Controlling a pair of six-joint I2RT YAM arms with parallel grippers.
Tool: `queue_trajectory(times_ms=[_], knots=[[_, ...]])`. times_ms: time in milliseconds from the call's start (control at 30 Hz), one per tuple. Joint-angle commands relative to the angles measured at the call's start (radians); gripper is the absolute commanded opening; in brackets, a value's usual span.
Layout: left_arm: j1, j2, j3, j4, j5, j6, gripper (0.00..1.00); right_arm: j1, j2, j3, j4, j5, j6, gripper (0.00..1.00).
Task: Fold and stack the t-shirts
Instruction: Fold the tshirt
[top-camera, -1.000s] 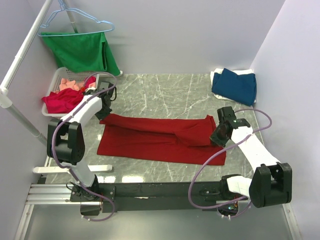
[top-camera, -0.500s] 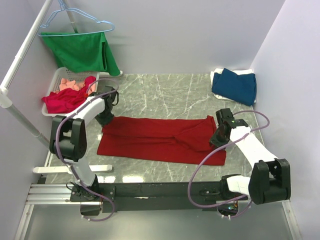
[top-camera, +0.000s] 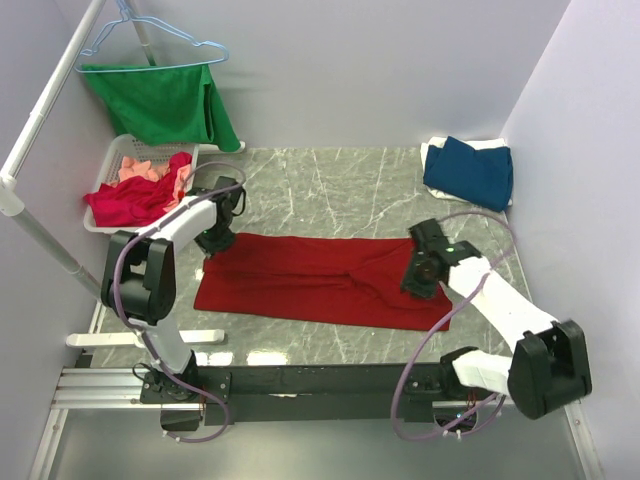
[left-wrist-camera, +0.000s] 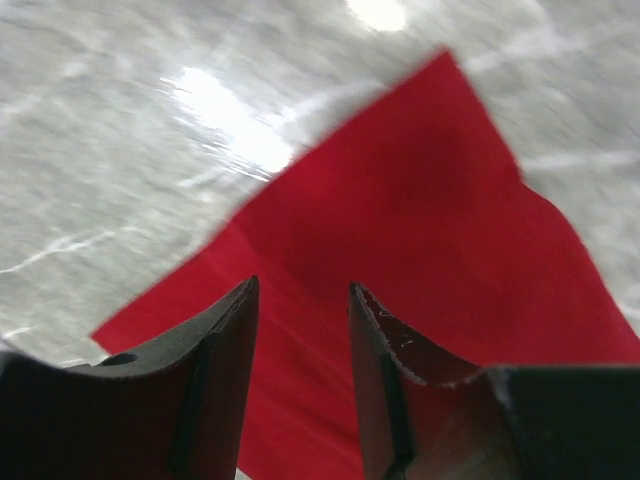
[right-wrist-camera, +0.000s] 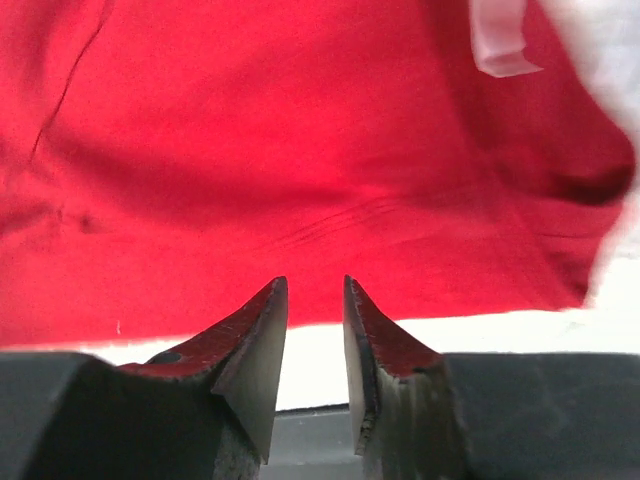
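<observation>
The deep-red shirt (top-camera: 320, 280) lies flat as a long band across the middle of the table (top-camera: 340, 190). The left claw (left-wrist-camera: 300, 340) is over its far-left corner and the right claw (right-wrist-camera: 315, 340) over its right end, both with jaws apart and gripping nothing. A blue shirt (top-camera: 470, 172) sits folded at the far right.

Grey marble table (top-camera: 330, 190): 1 deep-red t-shirt (top-camera: 300, 275) flat between left gripper (top-camera: 213, 247) and right gripper (top-camera: 416, 282), 2 stacked t-shirts (top-camera: 470, 172) beyond the right gripper.
</observation>
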Motion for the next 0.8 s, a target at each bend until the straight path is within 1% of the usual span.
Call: queue_trajectory(times_ms=[0,33,67,133,267,533,767], knots=[[-0.043,-0.049,0.026,0.059,0.054,0.043,0.46,0.167,0.081,0.069,0.076,0.045,-0.008,0.32],[-0.055,-0.051,0.021,0.073,0.060,0.046,0.46,0.220,0.098,0.076,0.084,0.059,-0.002,0.31],[-0.060,-0.055,0.014,0.084,0.067,0.049,0.46,0.239,0.127,0.081,0.097,0.066,-0.005,0.30],[-0.066,-0.066,-0.008,0.120,0.097,0.067,0.46,0.268,0.150,0.098,0.131,0.109,-0.009,0.29],[-0.067,-0.075,-0.026,0.159,0.143,0.112,0.46,0.316,0.213,0.129,0.174,0.134,-0.045,0.27],[-0.067,-0.061,-0.028,0.154,0.140,0.132,0.46,0.359,0.330,0.161,0.211,0.161,-0.100,0.26],[-0.067,-0.055,-0.032,0.154,0.135,0.130,0.46,0.363,0.348,0.162,0.199,0.175,-0.095,0.25]])
